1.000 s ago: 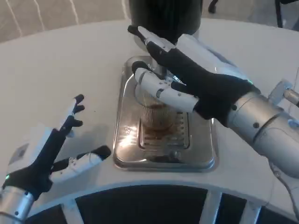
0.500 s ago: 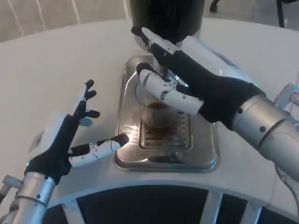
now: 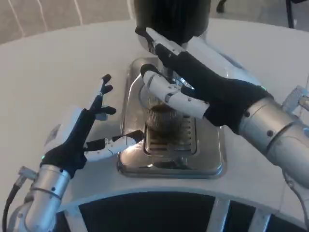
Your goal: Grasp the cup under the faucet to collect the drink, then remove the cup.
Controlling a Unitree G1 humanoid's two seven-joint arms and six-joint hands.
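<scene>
A clear ribbed cup [image 3: 161, 120] holding a dark drink stands on the grate of a steel drip tray [image 3: 208, 159], right below the black dispenser [image 3: 171, 17]. My right hand [image 3: 203, 82] hovers open above the cup: its thumb reaches over the cup, and its fingers reach past the back toward the dispenser. The faucet is hidden behind this hand. My left hand [image 3: 84, 133] hovers open at the tray's left edge, fingers spread, with its thumb tip over the tray rim close to the cup's base.
The tray sits near the white table's front edge [image 3: 159, 191], with dark floor beyond it. Bare table [image 3: 53, 67] spreads to the left and at the far right behind my right forearm.
My left hand has moved right toward the tray, its thumb now over the rim. My right hand and the cup have stayed put.
</scene>
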